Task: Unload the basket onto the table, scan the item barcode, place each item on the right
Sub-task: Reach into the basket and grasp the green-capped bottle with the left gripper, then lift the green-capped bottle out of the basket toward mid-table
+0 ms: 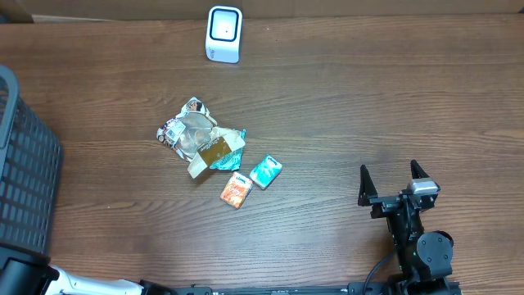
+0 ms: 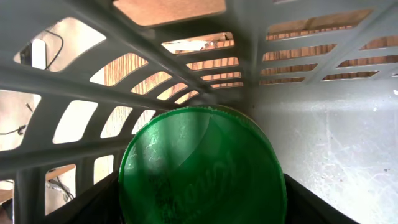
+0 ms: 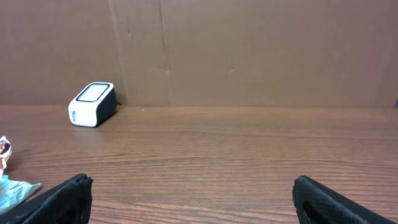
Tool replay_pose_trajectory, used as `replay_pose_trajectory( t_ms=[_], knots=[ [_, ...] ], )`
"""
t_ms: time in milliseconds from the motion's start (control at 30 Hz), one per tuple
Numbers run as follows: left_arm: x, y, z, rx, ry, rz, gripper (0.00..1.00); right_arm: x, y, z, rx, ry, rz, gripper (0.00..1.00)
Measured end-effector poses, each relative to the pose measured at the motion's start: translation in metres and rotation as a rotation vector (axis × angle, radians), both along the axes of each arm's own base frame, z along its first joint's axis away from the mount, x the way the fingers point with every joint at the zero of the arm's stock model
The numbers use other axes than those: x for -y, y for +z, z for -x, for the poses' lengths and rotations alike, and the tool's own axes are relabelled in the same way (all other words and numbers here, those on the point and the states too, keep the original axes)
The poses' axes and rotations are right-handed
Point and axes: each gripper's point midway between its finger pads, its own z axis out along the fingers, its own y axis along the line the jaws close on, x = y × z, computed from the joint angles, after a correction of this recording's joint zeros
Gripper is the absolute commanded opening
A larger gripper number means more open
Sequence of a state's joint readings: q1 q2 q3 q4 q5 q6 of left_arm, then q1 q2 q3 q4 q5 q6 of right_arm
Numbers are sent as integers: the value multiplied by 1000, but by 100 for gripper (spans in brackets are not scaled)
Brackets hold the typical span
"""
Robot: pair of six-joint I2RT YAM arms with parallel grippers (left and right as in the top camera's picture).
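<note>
A green disc [image 2: 202,168] fills the left claw's [image 2: 202,218] view inside the grey basket [image 2: 62,81], masking its fingers, so its grip cannot be told. The right claw [image 1: 389,168] stands spread wide, and the worktop [image 3: 217,155] ahead reaches the scanner [image 3: 92,104].

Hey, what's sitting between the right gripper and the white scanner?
Nothing: only bare wooden table between the right gripper and the scanner, as the overhead view shows.

Overhead looks down; right wrist low, faces scanner [image 3: 92,104], shared; left inside basket [image 2: 323,124].
</note>
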State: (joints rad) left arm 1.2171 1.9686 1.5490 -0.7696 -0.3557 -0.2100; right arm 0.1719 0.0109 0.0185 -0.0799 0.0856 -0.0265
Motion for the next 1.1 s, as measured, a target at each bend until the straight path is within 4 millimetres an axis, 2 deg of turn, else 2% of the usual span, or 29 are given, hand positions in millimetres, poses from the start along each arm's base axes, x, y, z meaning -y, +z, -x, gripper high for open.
replay_pose_trajectory(
  t_ms=[133, 233, 400, 600, 733, 867, 967, 1100],
  knots=[
    [1, 1, -10, -4, -24, -9, 59, 0, 0, 0, 1, 0, 0, 100],
    [3, 2, -28, -10, -73, -17, 58, 0, 0, 0, 0, 0, 0, 100],
    [20, 3, -82, -10, -208, -25, 59, 0, 0, 0, 0, 0, 0, 100],
    [39, 3, -128, 24, -332, -19, 57, 0, 0, 0, 0, 0, 0, 100],
    [51, 4, -144, 29, -379, 6, 54, 0, 0, 0, 0, 0, 0, 100],
    [65, 8, -147, 29, -401, 62, 54, 0, 0, 0, 0, 0, 0, 100],
    [64, 25, -148, 34, -403, 68, 54, 0, 0, 0, 0, 0, 0, 100],
    [50, 80, -162, 86, -409, -18, 54, 0, 0, 0, 1, 0, 0, 100]
  ],
)
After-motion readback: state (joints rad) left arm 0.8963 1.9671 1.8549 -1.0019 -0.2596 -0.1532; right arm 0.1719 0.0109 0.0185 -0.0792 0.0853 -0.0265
